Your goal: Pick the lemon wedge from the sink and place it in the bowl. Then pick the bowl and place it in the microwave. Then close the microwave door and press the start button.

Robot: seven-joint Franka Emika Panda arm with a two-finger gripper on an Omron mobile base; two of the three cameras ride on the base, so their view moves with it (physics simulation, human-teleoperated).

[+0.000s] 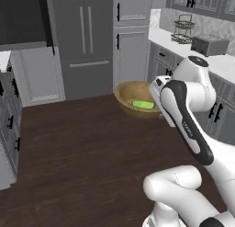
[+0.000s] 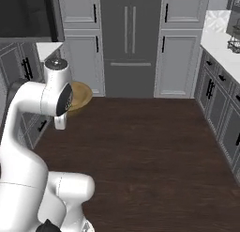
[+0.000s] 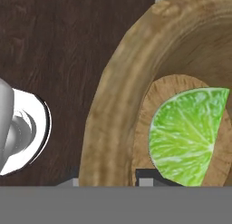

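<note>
In the left base view, the bowl [image 1: 137,99] hangs mid-frame above the dark floor [image 1: 82,148], tight against the arm's hand at its right edge. The wedge [image 1: 143,104] lies inside it, so the first step looks done and the bowl is probably on its way to the microwave.

In the right base view, the bowl [image 2: 79,96] peeks out at left of centre, half hidden behind the arm's upper joint, again clear of any counter.

In the hand view, the gripper [image 3: 106,181] sits at the bottom edge with one finger outside the bowl's wall [image 3: 106,128] and one inside, clamped on the rim. That suits carrying it level. The wedge [image 3: 188,136] rests on the bowl's bottom just beyond the inner fingertip [image 3: 147,177], at lower right.
</note>
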